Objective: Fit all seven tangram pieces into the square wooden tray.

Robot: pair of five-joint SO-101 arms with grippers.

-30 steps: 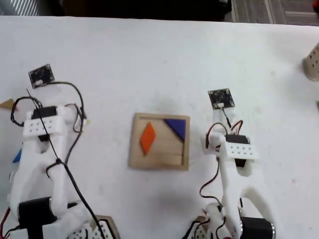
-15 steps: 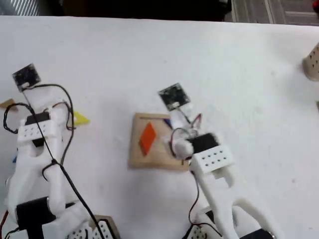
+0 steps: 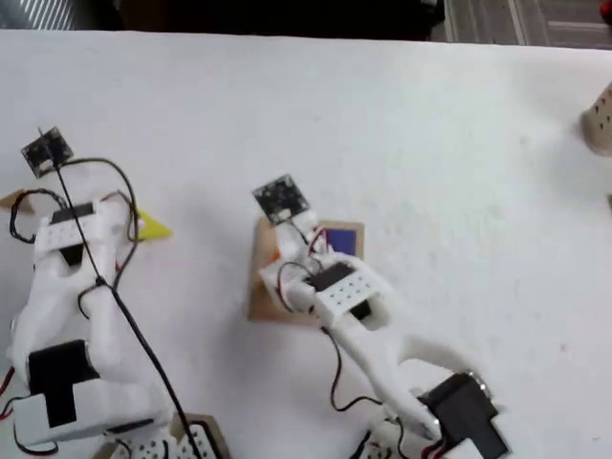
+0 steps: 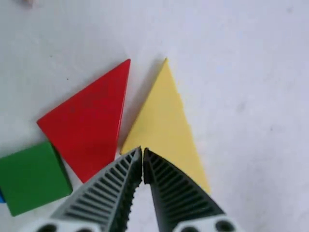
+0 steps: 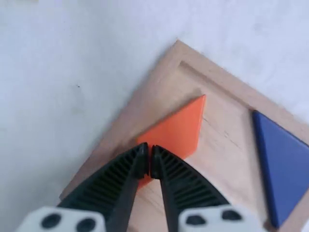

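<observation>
The square wooden tray (image 3: 258, 301) lies mid-table, and my right arm stretches over it. In the right wrist view my right gripper (image 5: 147, 151) is shut just above the orange parallelogram (image 5: 179, 128), which lies in the tray (image 5: 145, 99) near one corner. A blue triangle (image 5: 285, 164) fills another corner (image 3: 341, 239). My left gripper (image 4: 142, 154) is shut, empty, over the edge of a yellow triangle (image 4: 166, 121). A red triangle (image 4: 89, 121) and a green square (image 4: 31, 176) lie beside it on the white table. The yellow triangle (image 3: 153, 228) peeks out beside the left arm.
A tan perforated object (image 3: 600, 120) stands at the table's right edge. A small tan piece (image 3: 13, 199) lies at the far left. A wooden block (image 3: 206, 435) sits near the arm bases. The far half of the table is open white surface.
My right arm has swung left from beside the tray to over it, covering most of the orange piece. The left arm shifted slightly left, uncovering the yellow triangle.
</observation>
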